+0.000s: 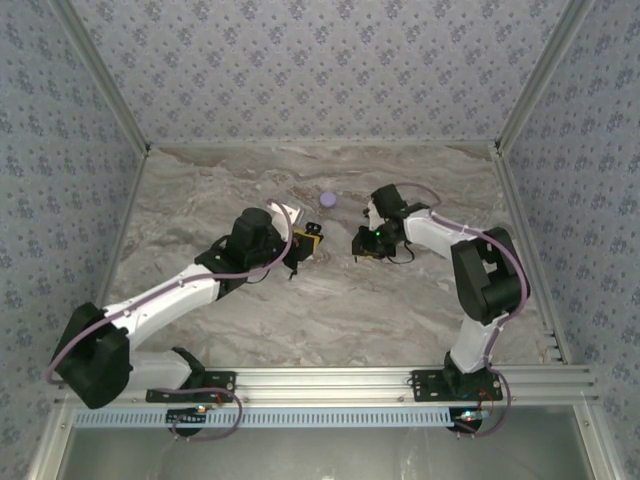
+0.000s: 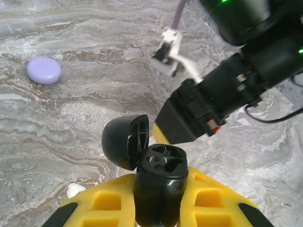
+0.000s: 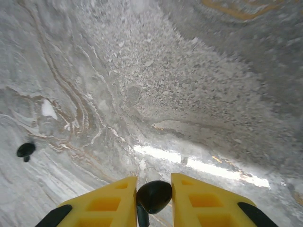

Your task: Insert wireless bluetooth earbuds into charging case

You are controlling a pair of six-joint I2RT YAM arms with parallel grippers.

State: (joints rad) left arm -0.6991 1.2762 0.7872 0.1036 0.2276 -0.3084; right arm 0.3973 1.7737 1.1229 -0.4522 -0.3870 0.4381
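- Charging case [image 2: 161, 165]: clamped between the yellow fingers [image 2: 104, 203] of the left gripper [image 2: 158, 208], raised off the marble table [image 1: 400, 300].
- Lid [image 2: 124, 142]: hinged open, standing to the left of the case body in the left wrist view.
- Case top: two glossy wells exposed and bare.
- Left gripper: closed tight on the case body, grip taken below the rim.
- First earbud [image 3: 154, 195]: pinched between the yellow fingers [image 3: 203, 198] of the right gripper [image 3: 154, 189], rounded black end showing between the tips, above the table surface.
- Right gripper: clenched on that earbud.
- Top view: both gripper tips face each other over the middle of the table, near but with a gap between them.
- Left wrist view: right gripper's black body and one yellow finger just behind the open case. Contact with the case cannot be told.
- Second earbud [image 3: 25, 150]: lying loose on the table at the left of the right wrist view, well apart from the right gripper.
- Lilac disc [image 1: 328, 199]: flat on the table beyond both grippers, apart from each.
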